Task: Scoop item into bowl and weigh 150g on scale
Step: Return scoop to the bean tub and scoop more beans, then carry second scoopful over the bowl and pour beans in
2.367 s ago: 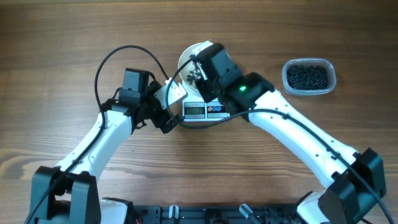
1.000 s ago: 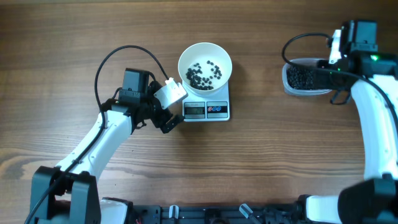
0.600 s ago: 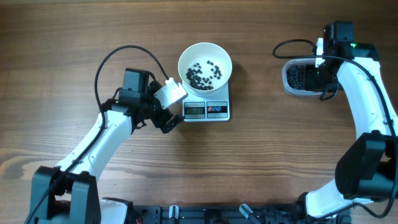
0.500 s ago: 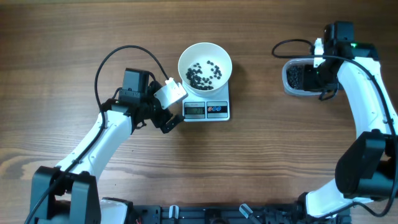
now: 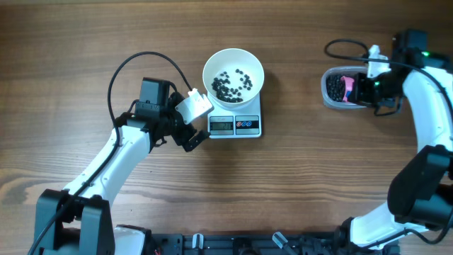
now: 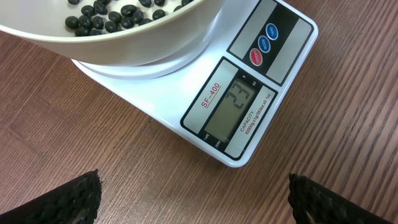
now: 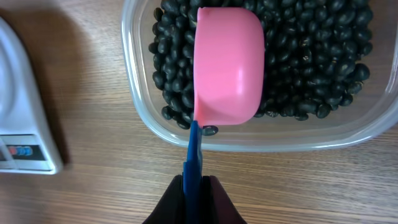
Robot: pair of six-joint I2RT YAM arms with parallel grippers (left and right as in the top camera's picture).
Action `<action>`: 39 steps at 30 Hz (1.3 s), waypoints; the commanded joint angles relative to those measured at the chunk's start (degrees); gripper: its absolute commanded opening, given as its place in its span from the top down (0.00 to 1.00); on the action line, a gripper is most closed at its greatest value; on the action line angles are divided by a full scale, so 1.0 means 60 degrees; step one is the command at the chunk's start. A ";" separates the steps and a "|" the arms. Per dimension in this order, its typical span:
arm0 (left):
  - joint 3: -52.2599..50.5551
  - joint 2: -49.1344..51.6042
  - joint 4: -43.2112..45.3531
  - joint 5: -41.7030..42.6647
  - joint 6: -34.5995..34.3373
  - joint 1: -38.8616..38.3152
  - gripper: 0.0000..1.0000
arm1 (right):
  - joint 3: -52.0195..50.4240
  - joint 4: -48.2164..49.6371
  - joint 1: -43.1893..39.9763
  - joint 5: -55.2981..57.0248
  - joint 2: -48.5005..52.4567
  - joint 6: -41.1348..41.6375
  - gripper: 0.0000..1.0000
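On the small flat white rectangular kitchen scale (image 6: 161, 102) you can read "SF-400" in red letters, printed just beside its grey digital display (image 6: 239, 107). The display shows two digits that look like 23, though the first is hard to tell for certain. The fine print along the display's edge and the white lettering on the round red and blue buttons (image 6: 263, 45) are too small to read.

Inventory: one bowl (image 5: 233, 76); one scale (image 5: 236, 126), fitted with one display (image 6: 233, 109) and three round buttons (image 6: 264, 43) (two blue, one red); one clear tub (image 7: 134, 93); one pink scoop (image 7: 229, 62); two arms, left arm (image 5: 120, 152) and right arm (image 5: 432, 106); black beans (image 7: 311, 56), too numerous to count.
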 commanded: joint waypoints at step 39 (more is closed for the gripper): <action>-0.0080 0.0073 0.0000 0.0113 0.0080 0.0055 0.00 | 0.1220 -0.1566 -0.0222 -0.7989 0.0189 -0.1723 0.96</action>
